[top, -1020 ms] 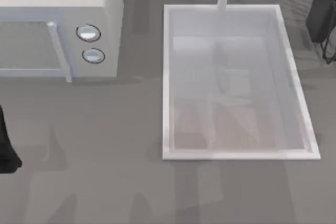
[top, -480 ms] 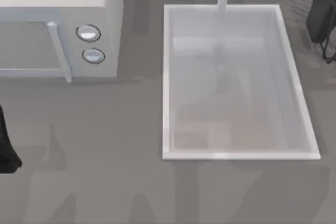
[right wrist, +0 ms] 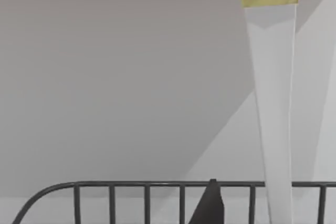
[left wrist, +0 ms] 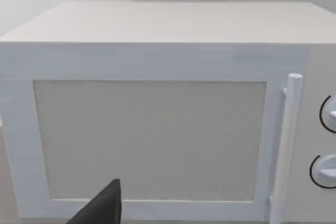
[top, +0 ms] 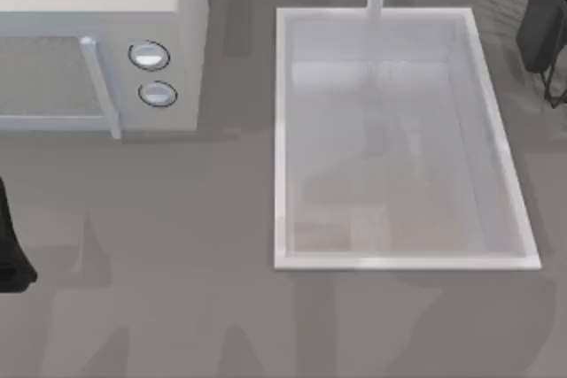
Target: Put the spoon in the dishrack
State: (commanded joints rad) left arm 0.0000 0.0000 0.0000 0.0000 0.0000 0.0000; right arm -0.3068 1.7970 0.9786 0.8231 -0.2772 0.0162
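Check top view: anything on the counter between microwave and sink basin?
Nothing. In the top view the grey counter between microwave and sink basin is bare, apart from shadows.

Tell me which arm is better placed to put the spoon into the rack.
Right. Its wrist view shows the slim white-handled spoon beside the dark wire dishrack. The left wrist view faces the white microwave.
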